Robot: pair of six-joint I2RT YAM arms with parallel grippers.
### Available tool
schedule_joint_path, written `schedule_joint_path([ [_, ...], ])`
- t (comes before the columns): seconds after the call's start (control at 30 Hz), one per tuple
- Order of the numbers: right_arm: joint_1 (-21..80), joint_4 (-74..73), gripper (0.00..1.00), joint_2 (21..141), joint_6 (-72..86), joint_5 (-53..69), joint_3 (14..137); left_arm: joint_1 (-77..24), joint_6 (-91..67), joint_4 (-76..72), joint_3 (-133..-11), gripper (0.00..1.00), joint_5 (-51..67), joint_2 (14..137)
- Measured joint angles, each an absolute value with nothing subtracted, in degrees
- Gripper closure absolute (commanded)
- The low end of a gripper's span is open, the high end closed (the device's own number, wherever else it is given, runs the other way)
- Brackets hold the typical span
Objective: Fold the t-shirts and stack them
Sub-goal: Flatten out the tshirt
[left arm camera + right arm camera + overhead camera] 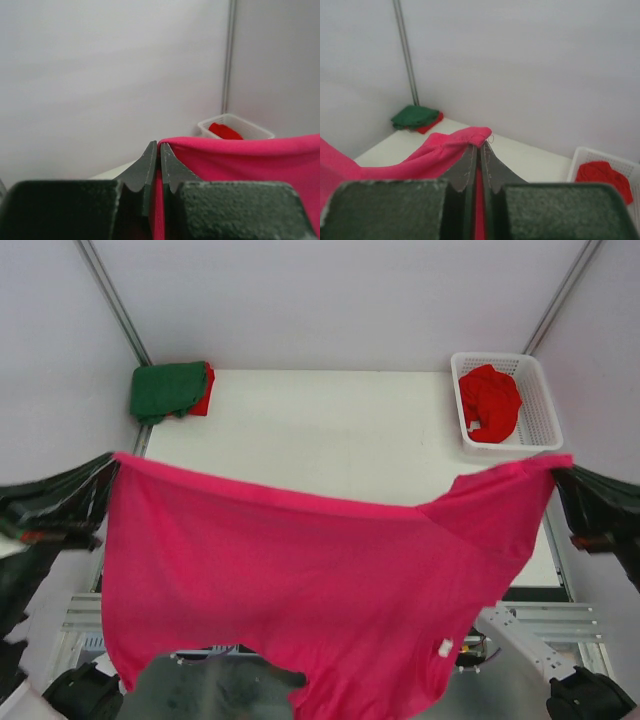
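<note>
left claw (159, 146) and right claw (479, 149) each pinched shut on the soft magenta-pink cloth t-shirt (300, 580), spread in the air above the white counter (330, 430).
gripped at two edges, probably so it hangs flat for laying down and folding. four shirts: this one, a folded dark green t-shirt (165, 390) stacked on a folded red t-shirt (203, 398) far left, and a crumpled red t-shirt (490, 402) in the one white plastic lattice basket (540, 400).

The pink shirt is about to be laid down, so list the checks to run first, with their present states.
1. The left gripper shut on the pink t-shirt: ok.
2. The right gripper shut on its other corner: ok.
3. Shirt hangs smooth: mostly ok, top edge sags.
4. The table bare beyond the shirt: ok; beneath it: cannot tell.
5. The green t-shirt lies apart, far left corner: ok.
</note>
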State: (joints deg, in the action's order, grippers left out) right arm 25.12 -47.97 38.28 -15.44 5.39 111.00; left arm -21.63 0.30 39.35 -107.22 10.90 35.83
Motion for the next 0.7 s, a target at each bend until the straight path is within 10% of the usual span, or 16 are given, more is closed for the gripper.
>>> schedule_joint_path([
  [0.37,24.9,-27.0,0.99,55.9,-16.7,-2.6,73.8,-21.6,4.9,10.6,-65.1,1.0,0.2,62.7],
  [0.7,23.2,-17.1,0.99,73.2,-14.2,-6.0,62.4,-20.8,8.1,-2.5,-58.5,1.0,-8.6,84.3],
])
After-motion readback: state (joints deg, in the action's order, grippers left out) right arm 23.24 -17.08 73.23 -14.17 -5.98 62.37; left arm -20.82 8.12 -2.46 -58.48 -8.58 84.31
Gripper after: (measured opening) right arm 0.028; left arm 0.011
